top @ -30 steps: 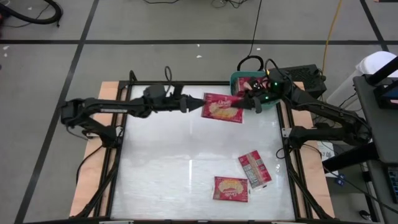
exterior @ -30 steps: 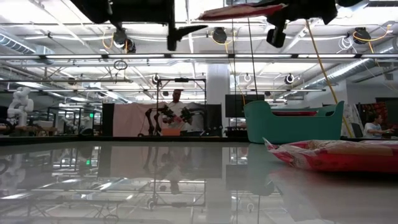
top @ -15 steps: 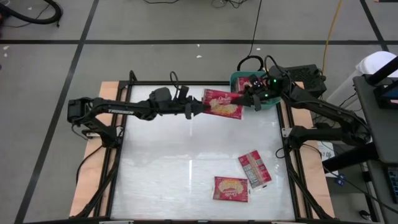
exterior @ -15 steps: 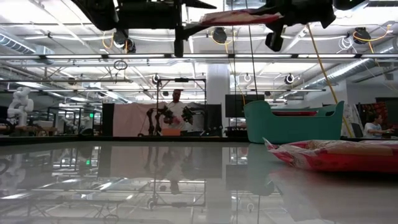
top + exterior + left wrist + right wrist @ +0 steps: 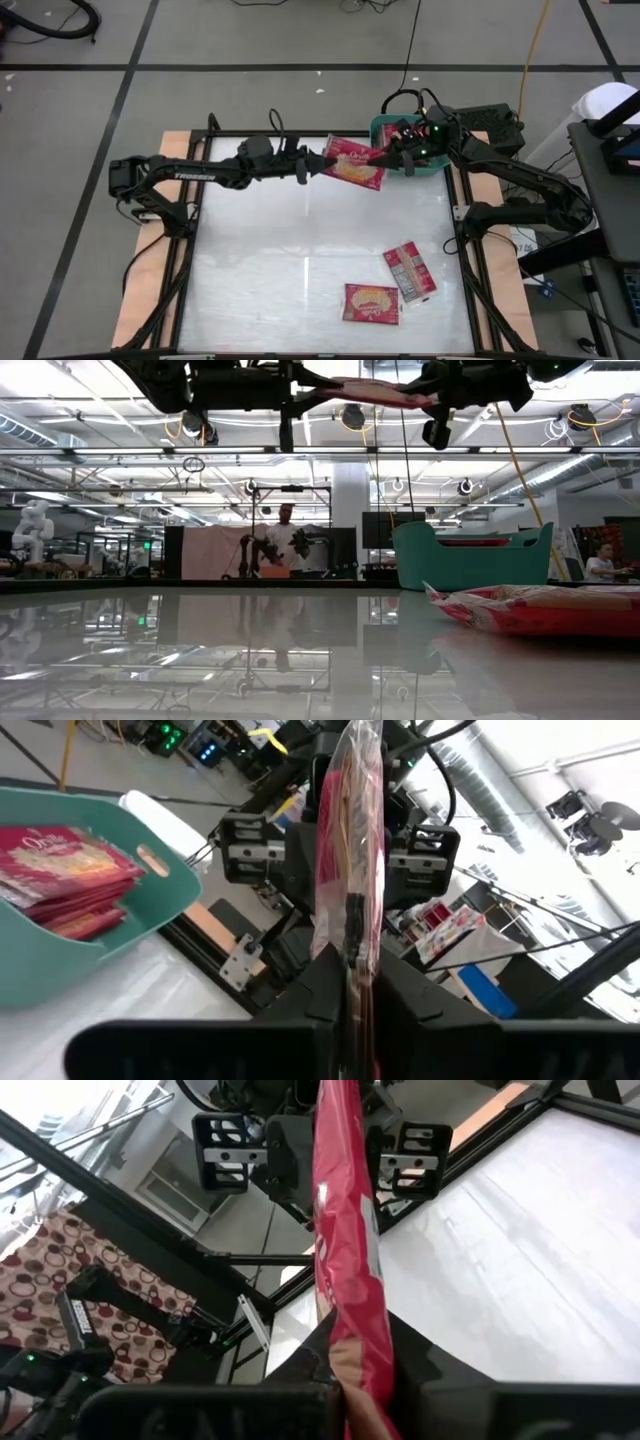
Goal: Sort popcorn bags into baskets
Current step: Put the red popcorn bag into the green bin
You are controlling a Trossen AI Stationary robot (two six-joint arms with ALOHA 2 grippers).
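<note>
**Red packet held at both ends, tub just behind**

Red and flat, one popcorn bag (image 5: 353, 166) hangs in the air between the two pincers, well above the table. The left gripper (image 5: 318, 165) has its fingers pinched narrow on the bag's left edge; the wrist view shows the film caught between them. The bag's long axis runs left to right, from one pincer to the other, with its right end a little nearer the front. The right gripper (image 5: 384, 158) is clamped on that end. Just behind and right of this pincer sits the teal basket (image 5: 432, 168), already holding packets, so the right arm is the nearer one for the drop. Two more bags lie on the glass table (image 5: 260, 270), near its front right: one face-up (image 5: 371, 303), one back-up (image 5: 409, 271), both well apart from either pincer.
</note>
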